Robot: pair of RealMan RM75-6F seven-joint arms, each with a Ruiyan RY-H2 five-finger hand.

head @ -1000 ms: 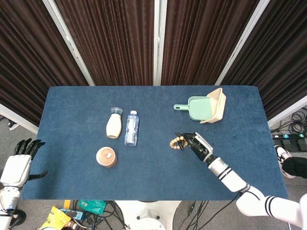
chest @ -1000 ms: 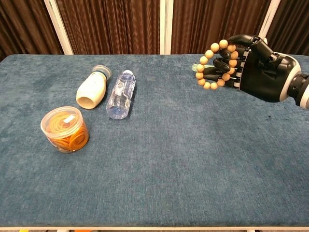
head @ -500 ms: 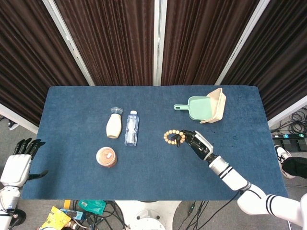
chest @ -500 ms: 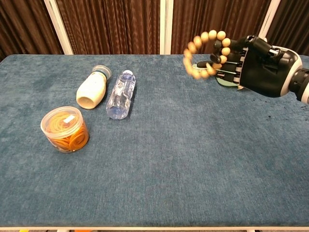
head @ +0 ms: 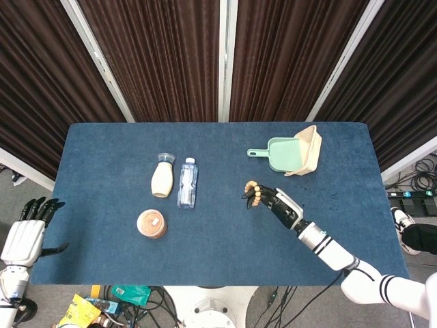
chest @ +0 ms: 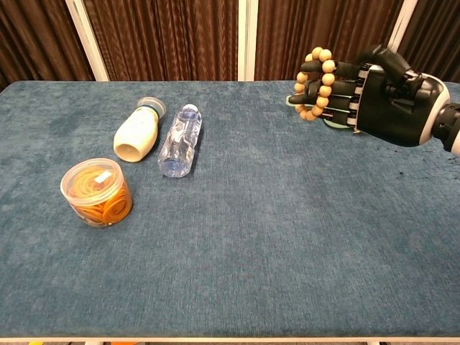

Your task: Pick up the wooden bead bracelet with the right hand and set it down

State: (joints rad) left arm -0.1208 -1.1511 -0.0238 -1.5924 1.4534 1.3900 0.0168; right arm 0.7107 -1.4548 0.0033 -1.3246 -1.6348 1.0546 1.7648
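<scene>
Bracelet (chest: pixel 317 83) hanging looped over outstretched right hand (chest: pixel 374 97) fingers, above table (chest: pixel 251 237); risking sliding off early. Left hand (head: pixel 27 236) idling open, off table

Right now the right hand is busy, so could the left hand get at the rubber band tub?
Probably yes: the left hand hangs open off the table's left edge, with bare cloth between it and the tub.

The right hand (chest: pixel 381 93) hides most of the green dustpan (chest: pixel 332 123) in the chest view.
</scene>
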